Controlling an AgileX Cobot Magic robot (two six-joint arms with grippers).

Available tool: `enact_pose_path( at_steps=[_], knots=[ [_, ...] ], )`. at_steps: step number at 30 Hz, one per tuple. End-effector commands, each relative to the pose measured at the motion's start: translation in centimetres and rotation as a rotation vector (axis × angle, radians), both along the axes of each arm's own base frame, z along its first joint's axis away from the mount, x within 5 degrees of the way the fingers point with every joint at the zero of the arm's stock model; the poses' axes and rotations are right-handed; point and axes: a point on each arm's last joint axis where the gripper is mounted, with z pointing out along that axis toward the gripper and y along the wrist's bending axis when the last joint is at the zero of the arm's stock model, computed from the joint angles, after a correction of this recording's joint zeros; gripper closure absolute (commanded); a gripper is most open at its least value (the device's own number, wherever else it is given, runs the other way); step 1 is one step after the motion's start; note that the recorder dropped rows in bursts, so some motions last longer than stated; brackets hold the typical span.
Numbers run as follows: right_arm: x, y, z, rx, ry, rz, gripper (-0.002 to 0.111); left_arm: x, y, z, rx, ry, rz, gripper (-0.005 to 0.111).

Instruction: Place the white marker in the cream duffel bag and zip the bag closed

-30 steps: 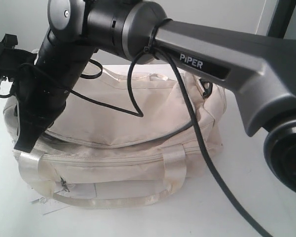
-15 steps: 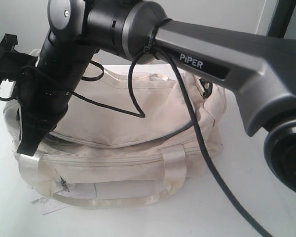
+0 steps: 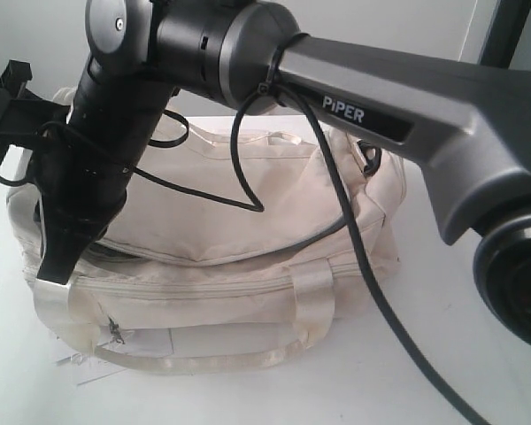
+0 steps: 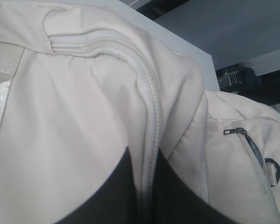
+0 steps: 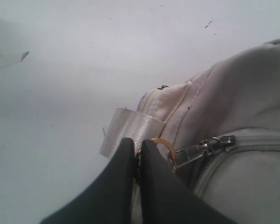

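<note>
The cream duffel bag (image 3: 248,204) lies on the white table, its curved top zipper (image 3: 203,262) running across the front. My right arm reaches across to the bag's left end, where my right gripper (image 3: 57,273) (image 5: 137,142) is shut on the gold charm (image 5: 164,143) of the zipper slider (image 5: 210,145). My left gripper (image 4: 147,156) is shut on a fold of bag fabric (image 4: 74,116) along a zipper seam (image 4: 151,116). In the exterior view it is hidden behind the right arm. The white marker is out of view.
The right arm's grey link (image 3: 407,115) and its black cable (image 3: 363,266) cross above the bag. The left arm (image 3: 9,106) sits at the far left. A shiny strap handle (image 3: 311,301) and a white paper tag (image 3: 80,365) hang at the bag's front.
My right gripper has shifted slightly down and to the right at the bag's left end, still on the charm. The left arm has barely moved.
</note>
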Motion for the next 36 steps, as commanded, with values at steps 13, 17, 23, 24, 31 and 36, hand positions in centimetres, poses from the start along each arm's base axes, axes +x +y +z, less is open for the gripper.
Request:
enact_pose_path(
  at_steps=[13, 17, 23, 24, 31, 36],
  knots=[
    [-0.7, -0.3, 0.5, -0.035, 0.019, 0.003, 0.108, 0.2, 0.0, 0.9, -0.05, -0.03, 0.026, 0.107],
    [-0.8, -0.4, 0.9, -0.03, 0.017, -0.002, 0.108, 0.2, 0.0, 0.9, -0.05, -0.03, 0.026, 0.107],
    [-1.0, -0.7, 1.8, -0.021, -0.004, -0.003, 0.108, 0.2, 0.0, 0.9, -0.05, -0.03, 0.026, 0.107],
    [-1.0, -0.7, 1.8, -0.02, 0.0, -0.007, 0.108, 0.2, 0.0, 0.9, -0.05, -0.03, 0.026, 0.107],
    [-1.1, -0.8, 1.5, -0.029, 0.025, -0.035, 0.108, 0.2, 0.0, 0.9, -0.051, -0.03, 0.024, 0.107],
    [-1.1, -0.8, 1.2, -0.036, 0.039, -0.045, 0.108, 0.2, 0.0, 0.9, -0.048, -0.031, 0.022, 0.107]
  ],
)
